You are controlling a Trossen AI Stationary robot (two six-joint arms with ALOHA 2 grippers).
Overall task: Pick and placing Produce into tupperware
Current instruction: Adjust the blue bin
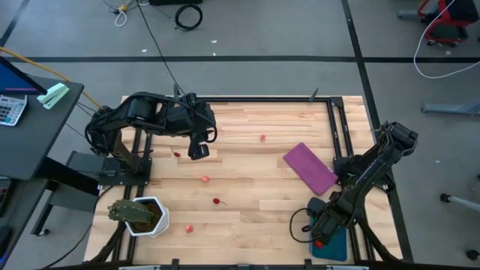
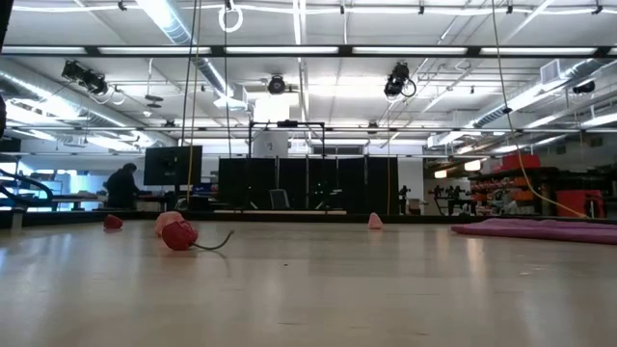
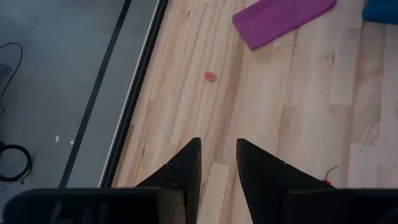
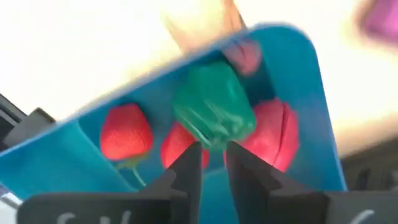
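The teal tupperware (image 1: pixel 335 246) sits at the table's near right corner. In the right wrist view the tupperware (image 4: pixel 298 68) holds red strawberry pieces (image 4: pixel 126 132), a pink piece (image 4: pixel 244 55) and a green piece (image 4: pixel 214 112). My right gripper (image 4: pixel 213 152) hangs over it, its fingers a narrow gap apart, with the green piece just past the tips. Loose produce lies on the boards: a pink piece (image 1: pixel 262 137), red ones (image 1: pixel 178 154) (image 1: pixel 217 201) and pink ones (image 1: pixel 205 178) (image 1: pixel 189 226). My left gripper (image 1: pixel 198 150) hovers mostly shut above the far left part. My right gripper points down into the tupperware with its fingertips (image 4: pixel 194 152) at the near edge of the green piece (image 4: pixel 211 140). I cannot tell whether they touch it.
A flat purple sheet (image 1: pixel 309 168) lies right of centre, between the loose produce and the tupperware. A cactus in a white pot (image 1: pixel 142 216) stands at the near left corner. Black frame rails (image 1: pixel 334 127) border the table. Bare boards lie in the middle (image 1: pixel 255 187).
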